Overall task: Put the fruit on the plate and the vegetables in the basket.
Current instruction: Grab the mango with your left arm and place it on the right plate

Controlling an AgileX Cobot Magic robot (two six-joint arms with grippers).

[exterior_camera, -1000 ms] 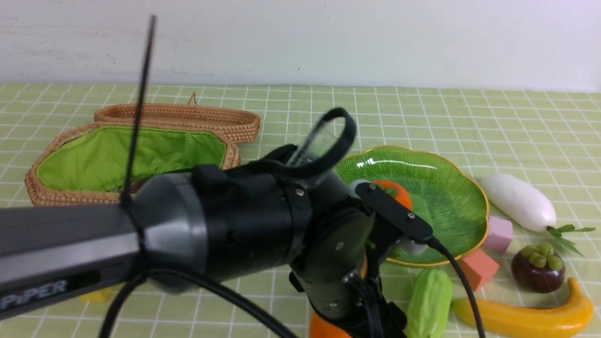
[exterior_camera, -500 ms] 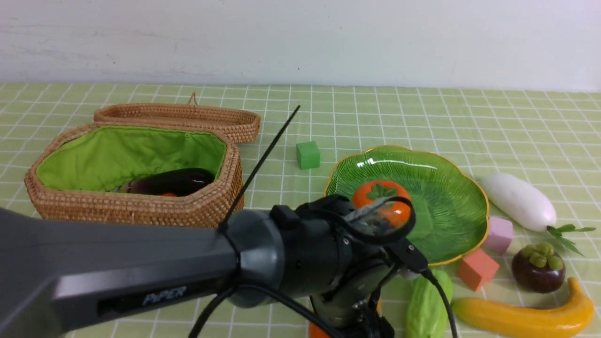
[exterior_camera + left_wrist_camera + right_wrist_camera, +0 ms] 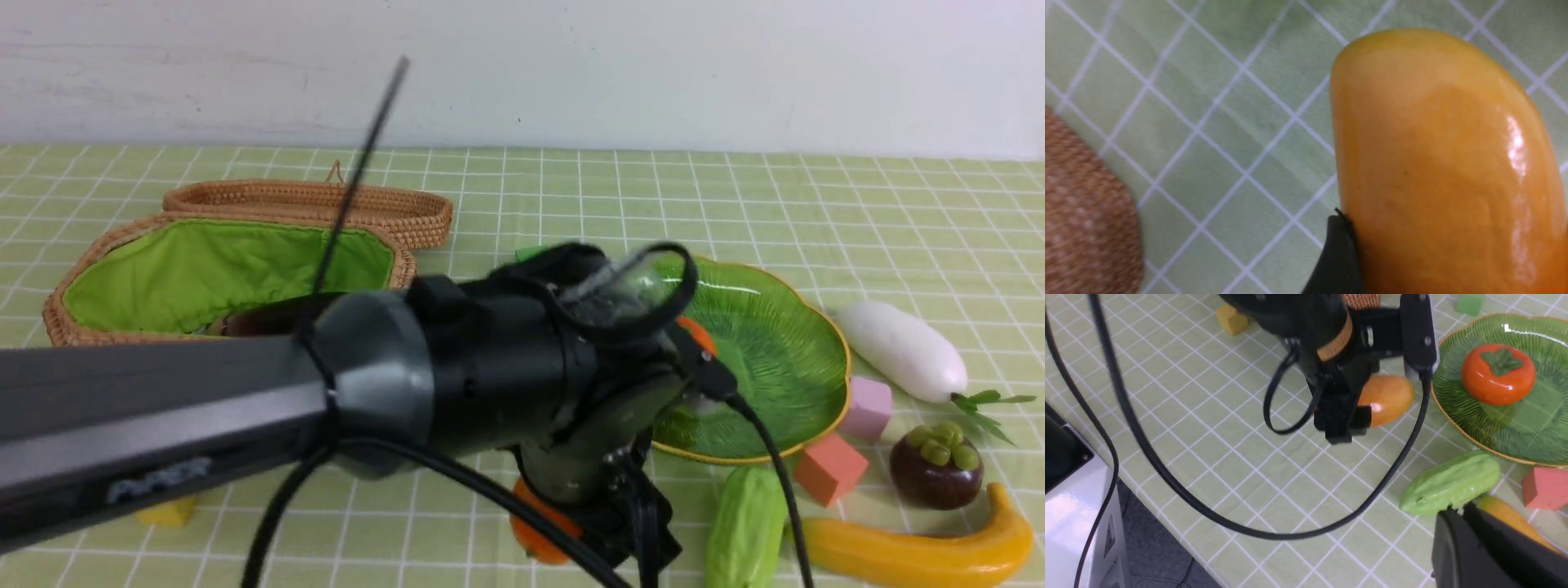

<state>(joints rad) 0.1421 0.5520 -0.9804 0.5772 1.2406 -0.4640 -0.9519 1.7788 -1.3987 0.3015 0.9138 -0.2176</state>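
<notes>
Evidently left end effector clamps mango beside plate rim; right end effector closed

The wicker basket, green-lined, is standing open at left; the green plate at centre right is holding the persimmon. The mango, gourd, banana, mangosteen and radish are showing outside both, across the lower centre and right.

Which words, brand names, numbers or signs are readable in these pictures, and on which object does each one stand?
Pale logo on the side of the left arm: lettering is there, but it is too blurred to read.
No other word, number or sign shows in any of the three views.
</notes>
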